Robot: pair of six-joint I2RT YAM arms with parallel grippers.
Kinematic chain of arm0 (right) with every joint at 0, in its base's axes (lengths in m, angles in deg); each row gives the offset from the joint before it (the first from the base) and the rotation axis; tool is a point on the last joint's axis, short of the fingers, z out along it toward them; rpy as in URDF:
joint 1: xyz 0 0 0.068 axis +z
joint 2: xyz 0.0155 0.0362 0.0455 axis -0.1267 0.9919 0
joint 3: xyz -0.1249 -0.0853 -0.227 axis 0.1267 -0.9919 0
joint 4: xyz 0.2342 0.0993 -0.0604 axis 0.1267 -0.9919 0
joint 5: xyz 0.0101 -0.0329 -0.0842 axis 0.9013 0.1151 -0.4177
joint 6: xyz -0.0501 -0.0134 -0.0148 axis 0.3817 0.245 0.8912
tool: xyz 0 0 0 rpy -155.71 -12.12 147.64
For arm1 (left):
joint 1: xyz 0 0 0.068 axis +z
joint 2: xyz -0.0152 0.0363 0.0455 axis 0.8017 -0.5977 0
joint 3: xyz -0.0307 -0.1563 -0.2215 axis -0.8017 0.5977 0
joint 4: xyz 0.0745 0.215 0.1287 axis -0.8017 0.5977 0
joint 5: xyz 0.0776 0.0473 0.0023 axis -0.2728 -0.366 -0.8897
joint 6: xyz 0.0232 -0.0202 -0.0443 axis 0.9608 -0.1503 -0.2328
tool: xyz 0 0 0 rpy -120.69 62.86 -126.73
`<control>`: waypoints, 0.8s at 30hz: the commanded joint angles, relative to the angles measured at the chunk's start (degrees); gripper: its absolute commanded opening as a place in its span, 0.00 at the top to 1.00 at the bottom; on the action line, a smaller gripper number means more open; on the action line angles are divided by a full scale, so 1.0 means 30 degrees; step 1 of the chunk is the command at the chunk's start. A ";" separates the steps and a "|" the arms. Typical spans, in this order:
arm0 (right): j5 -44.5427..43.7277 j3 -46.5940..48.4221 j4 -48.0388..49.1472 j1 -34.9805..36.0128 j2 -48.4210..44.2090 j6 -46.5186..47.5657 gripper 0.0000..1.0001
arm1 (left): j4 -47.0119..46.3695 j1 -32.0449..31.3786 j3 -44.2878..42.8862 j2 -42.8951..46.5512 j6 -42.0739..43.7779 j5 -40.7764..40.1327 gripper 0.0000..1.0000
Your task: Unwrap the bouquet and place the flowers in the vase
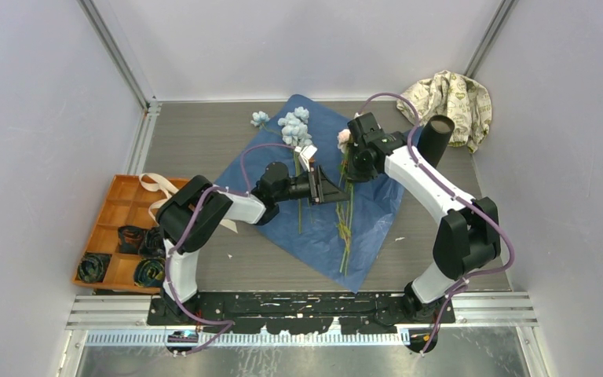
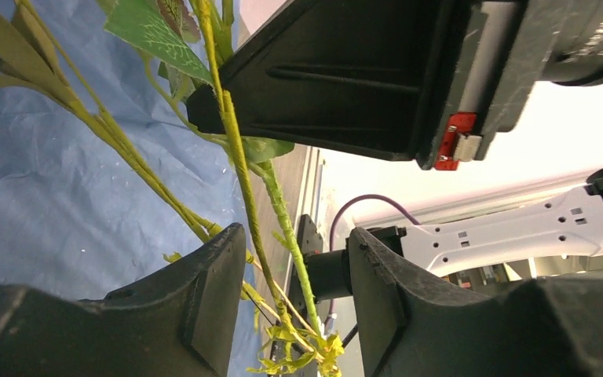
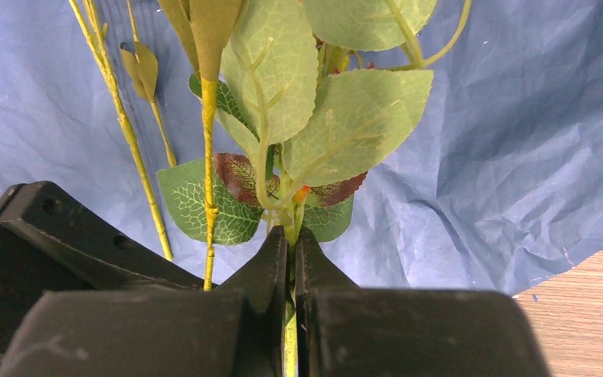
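Blue paper (image 1: pixel 377 216) lies unwrapped on the table (image 1: pixel 204 141), flowers (image 1: pixel 294 126) loose on it | right gripper (image 3: pixel 290 255) pinches a leafy stem (image 3: pixel 288 214) | left gripper (image 2: pixel 294 275) spread around other stems (image 2: pixel 235 157) | step, likely: picking one flower | next: stand it upright, carry to black vase (image 1: pixel 438 135) at far right

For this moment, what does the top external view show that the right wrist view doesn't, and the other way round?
Only the top external view: the black vase at the back right, the beige cloth behind it, the orange tray at left, and the pale blue blooms. Only the right wrist view: the right fingers shut on a flower stem, below green leaves, some reddish. Both: the blue paper spread flat, with loose stems on it.
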 commanded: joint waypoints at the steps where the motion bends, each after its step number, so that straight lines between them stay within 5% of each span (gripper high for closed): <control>1: 0.0230 0.1062 0.0559 0.0397 -0.0600 -0.0306 0.99 | 0.0256 -0.0195 -0.0617 -0.0123 0.1513 0.0052 0.49; 8: -0.0561 0.2624 -0.0611 0.0928 -0.1587 -0.0160 0.99 | 0.0100 -0.0231 -0.0337 -0.0813 0.1541 -0.0047 0.54; 11: -0.0717 0.2910 -0.0884 0.1060 -0.1994 -0.0128 0.99 | 0.0144 -0.0253 -0.0271 -0.0801 0.1603 -0.0055 0.74; 15: -0.1226 0.3206 -0.1361 0.1101 -0.2707 -0.0095 0.99 | 0.1433 -0.0190 -0.0191 -0.0485 0.2326 -0.0633 0.87; 24: -0.3416 0.5580 -0.3393 0.1100 -0.4266 0.0834 0.99 | 0.6514 0.0349 0.0494 0.0806 0.4873 -0.3617 0.99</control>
